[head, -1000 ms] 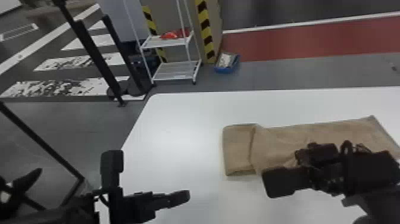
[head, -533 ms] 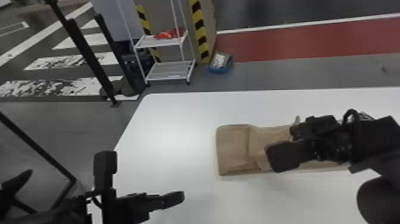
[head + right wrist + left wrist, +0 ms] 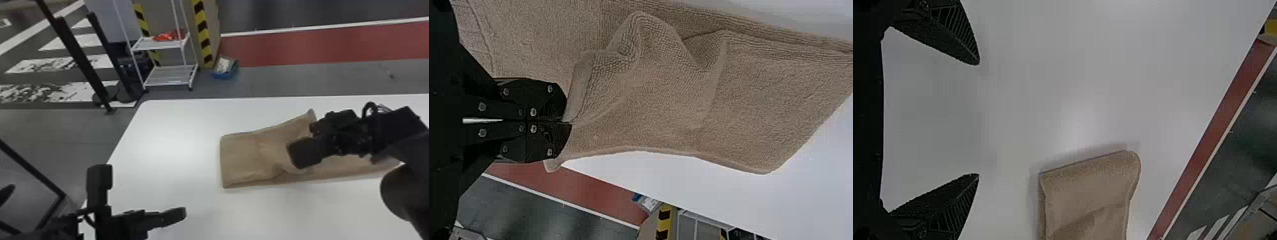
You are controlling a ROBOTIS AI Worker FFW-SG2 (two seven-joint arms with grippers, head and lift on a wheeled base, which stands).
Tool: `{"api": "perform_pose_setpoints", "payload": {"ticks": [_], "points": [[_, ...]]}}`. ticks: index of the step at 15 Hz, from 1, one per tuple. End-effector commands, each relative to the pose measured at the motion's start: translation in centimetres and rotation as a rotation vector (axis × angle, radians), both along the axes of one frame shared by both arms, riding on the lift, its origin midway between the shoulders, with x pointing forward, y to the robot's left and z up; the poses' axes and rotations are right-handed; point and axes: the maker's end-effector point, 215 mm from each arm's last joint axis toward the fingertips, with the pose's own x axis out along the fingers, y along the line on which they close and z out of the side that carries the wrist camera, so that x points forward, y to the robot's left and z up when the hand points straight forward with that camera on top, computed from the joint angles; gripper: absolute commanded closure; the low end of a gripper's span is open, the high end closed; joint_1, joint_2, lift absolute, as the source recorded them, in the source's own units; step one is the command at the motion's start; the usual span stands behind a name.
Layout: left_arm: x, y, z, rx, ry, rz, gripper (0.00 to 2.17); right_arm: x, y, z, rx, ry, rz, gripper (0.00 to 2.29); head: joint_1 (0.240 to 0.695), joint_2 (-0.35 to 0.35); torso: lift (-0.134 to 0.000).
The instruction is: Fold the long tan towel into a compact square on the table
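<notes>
- Far left and upper left of the head view: two dark posts (image 3: 78,57) stand on the grey floor, with white-painted stripes (image 3: 76,41) around them.
- Lower left: the left gripper (image 3: 153,207) is above the white table (image 3: 172,137), well apart from the cloth. In its wrist view the fingers (image 3: 955,42) are spread wide, with bare tabletop between them.
- Upper left of centre: a white wire cart (image 3: 169,75) carries something red (image 3: 167,35) on its upper shelf. A blue box (image 3: 223,75) sits on the floor just to its right.
- Centre to right: the tan towel (image 3: 242,159) lies lengthwise on the table. Its left end is doubled over in layers and lies mostly flat; its far edge rises to a peak beside the right gripper, with loose creases running down from there.
- Right of centre: the right gripper (image 3: 311,132) reaches in from the right edge, its fingers closed together, clamped on a pinch of the towel.
- Upper right: a red strip (image 3: 319,48) crosses the floor beyond the table.
</notes>
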Motion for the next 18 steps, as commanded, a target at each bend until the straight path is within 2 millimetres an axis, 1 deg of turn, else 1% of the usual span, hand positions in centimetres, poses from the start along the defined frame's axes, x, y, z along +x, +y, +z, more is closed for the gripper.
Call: {"api": "perform_pose_setpoints", "payload": {"ticks": [1,2,3,4,5,6,7,8,9,10,11,12,13,14,15,16,17,18], "points": [[-0.3,-0.6,-0.4,-0.009,0.018,-0.007,0.09,0.9,-1.9,-0.8,0.002,-0.001,-0.060,0.65,0.695,0.232,-0.125],[-0.3,-0.7,-0.6,-0.009,0.022,-0.008,0.09,1.9,-3.2,-0.4,0.037,-0.028,-0.127,0.31,0.695,0.216,-0.125],[-0.3,-0.8,-0.7,-0.009,0.025,-0.010,0.09,2.8,-5.1,0.3,0.090,-0.052,-0.239,0.23,0.695,0.204,-0.125],[-0.3,-1.0,-0.9,-0.010,0.029,-0.012,0.09,2.8,-7.0,0.1,0.151,-0.032,-0.353,0.23,0.695,0.192,-0.125],[-0.3,-1.0,-1.1,-0.011,0.034,-0.011,0.09,2.6,-8.2,0.6,0.252,-0.004,-0.453,0.23,0.695,0.174,-0.125],[-0.1,-1.1,-1.2,-0.014,0.035,-0.013,0.09,2.2,-9.5,0.9,0.339,0.028,-0.541,0.23,0.695,0.157,-0.125],[0.0,-1.2,-1.3,-0.008,0.038,-0.016,0.09,1.8,-10.3,1.0,0.401,0.051,-0.604,0.23,0.695,0.118,-0.125],[0.0,-1.4,-1.4,-0.007,0.039,-0.019,0.09,0.8,-12.3,0.6,0.545,0.118,-0.782,0.23,0.695,0.103,-0.125],[0.0,-1.7,-1.4,-0.008,0.040,-0.026,0.09,-1.3,-13.2,-0.8,0.724,0.266,-1.005,0.23,0.695,0.088,-0.125],[0.2,-1.9,-1.6,-0.009,0.044,-0.030,0.09,-3.3,-12.9,-1.8,0.859,0.383,-1.166,0.23,0.695,0.071,-0.125],[0.3,-2.1,-1.8,-0.010,0.047,-0.033,0.09,-4.7,-12.4,-2.4,0.954,0.473,-1.283,0.23,0.695,0.056,-0.125],[0.4,-2.3,-1.8,-0.008,0.047,-0.037,0.09,-4.3,-11.4,-1.5,1.025,0.519,-1.311,0.24,0.695,0.047,-0.125],[0.4,-2.4,-1.7,-0.011,0.046,-0.040,0.09,-3.2,-10.4,-0.3,1.079,0.531,-1.298,0.24,0.695,0.042,-0.125],[0.3,-2.4,-1.9,-0.012,0.049,-0.039,0.09,-2.0,-10.0,1.1,1.122,0.530,-1.294,0.24,0.695,0.049,-0.125],[0.2,-2.3,-2.0,-0.011,0.052,-0.038,0.09,-1.0,-10.0,1.4,1.135,0.534,-1.313,0.24,0.695,0.056,-0.125],[0.2,-2.4,-2.0,-0.013,0.053,-0.039,0.09,-0.1,-10.3,1.2,1.141,0.542,-1.342,0.24,0.695,0.064,-0.125],[0.1,-2.4,-2.1,-0.016,0.056,-0.040,0.09,0.7,-10.0,1.4,1.168,0.572,-1.358,0.26,0.695,0.068,-0.125],[0.0,-2.2,-2.2,-0.016,0.058,-0.037,0.09,1.0,-9.7,0.8,1.182,0.614,-1.381,0.26,0.695,0.067,-0.125]]}}
